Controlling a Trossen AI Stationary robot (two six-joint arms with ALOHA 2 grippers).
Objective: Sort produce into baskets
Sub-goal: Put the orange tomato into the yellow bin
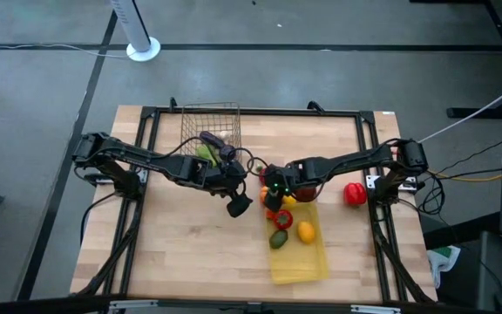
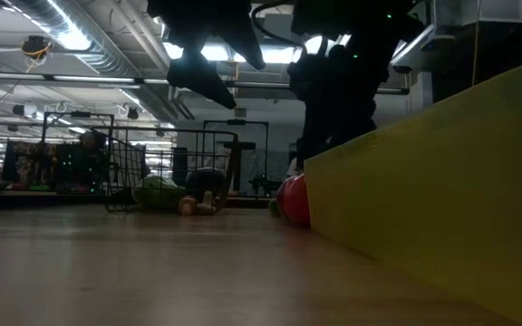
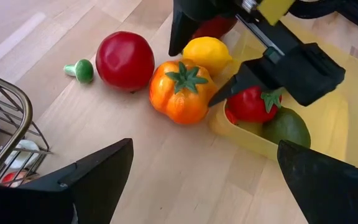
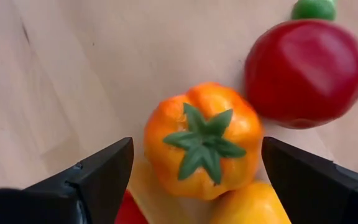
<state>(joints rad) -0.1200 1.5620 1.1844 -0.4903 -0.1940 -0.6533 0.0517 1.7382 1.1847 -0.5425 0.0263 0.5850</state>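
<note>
The right claw [image 4: 191, 180] is hovering with its fingers spread apart over the orange pepper [image 4: 202, 140], which is lying on the counter [image 1: 190, 253] just beside the yellow tray's [image 1: 308, 266] far corner — so the step in hand looks like picking this pepper. The next move is calling for a straight descent so the fingers are straddling it, without nudging the red tomato [image 4: 306, 71] touching it on one side or the lemon [image 3: 207, 55] pressing against it on the tray side.

The left claw [image 3: 191, 180] is waiting near the same corner, open and empty, looking across at the pile.

Counting: 2 baskets — the tray and the wire basket [image 1: 212, 122], which is standing well apart from the tray toward the counter's far edge. Inside the tray about 4 pieces are showing. By the tray's far end 5 are lying loose: pepper, tomato, lemon, a small green piece [image 3: 79, 70] and a dark red round piece. 1 red pepper [image 1: 353, 193] is sitting alone beyond the tray's right side.
</note>
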